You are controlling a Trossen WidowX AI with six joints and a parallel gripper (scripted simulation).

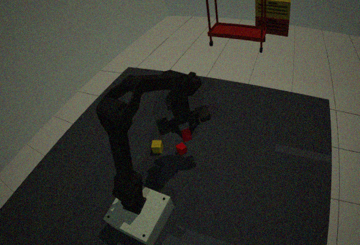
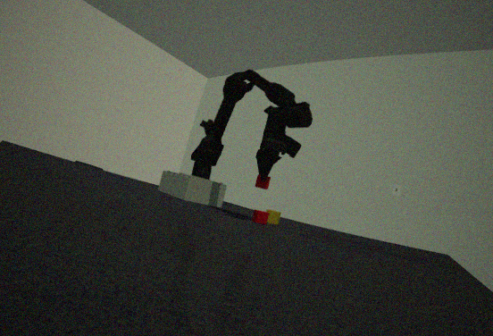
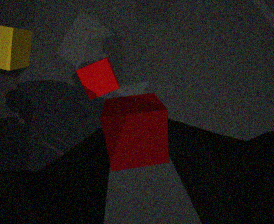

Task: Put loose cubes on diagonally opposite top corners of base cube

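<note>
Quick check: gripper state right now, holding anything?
Gripper: shut on a small red cube, held in the air above the dark mat.

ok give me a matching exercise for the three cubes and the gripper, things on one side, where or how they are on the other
Things:
1. held red cube
2. second red cube
3. yellow cube
4. gripper

States:
A. shut on a cube
B. on the mat, beside the yellow cube
C. lifted off the mat
D. on the mat, nearest the arm's upright link in the top view

Pairs: 1-C, 2-B, 3-D, 4-A
</note>
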